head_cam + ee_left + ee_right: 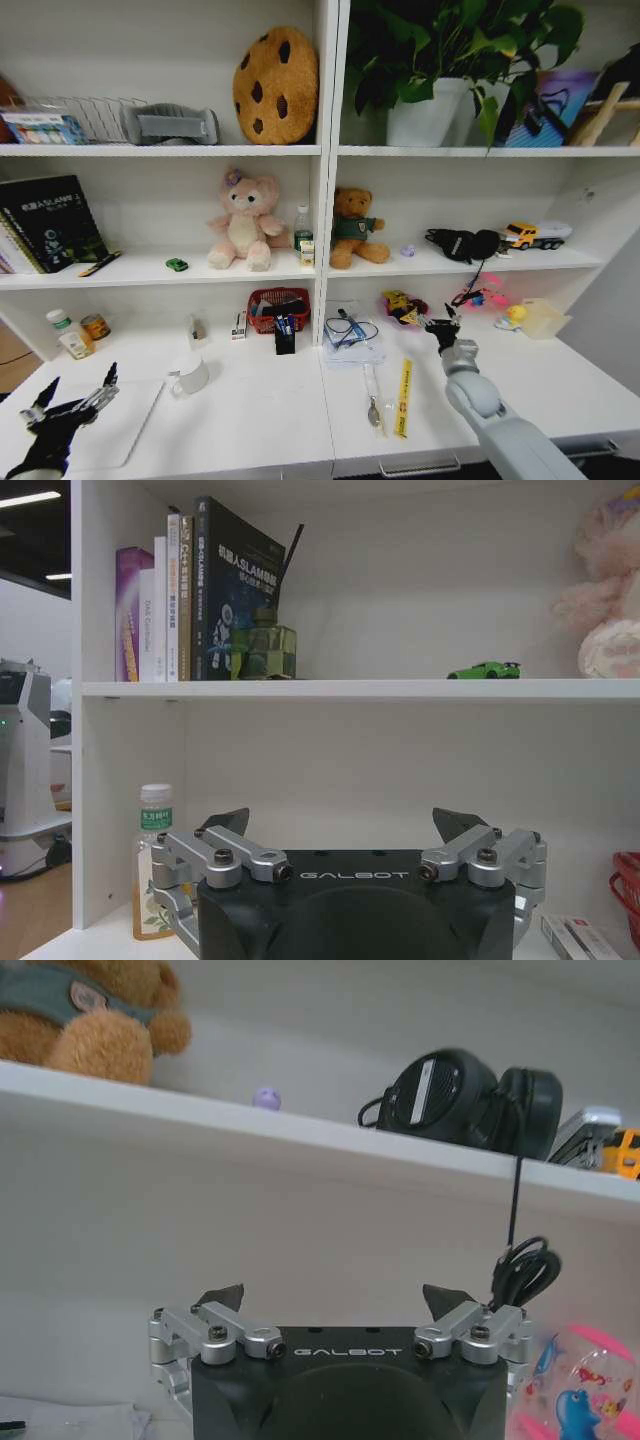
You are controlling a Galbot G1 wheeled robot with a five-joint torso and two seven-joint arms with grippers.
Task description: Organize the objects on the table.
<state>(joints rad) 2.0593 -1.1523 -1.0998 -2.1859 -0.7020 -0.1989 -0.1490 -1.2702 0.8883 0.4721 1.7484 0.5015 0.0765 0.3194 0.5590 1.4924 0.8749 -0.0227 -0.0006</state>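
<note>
The left gripper (75,392) was held low over the near left corner of the white desk (260,420), fingers spread wide apart and gripping nothing, just above the silver laptop (115,425). The right gripper (444,328) was raised over the right half of the desk, fingers likewise apart and empty, near the pink toy (480,296). The tiny green toy car (177,264) was seen on the shelf above, left of the pink plush (241,222).
</note>
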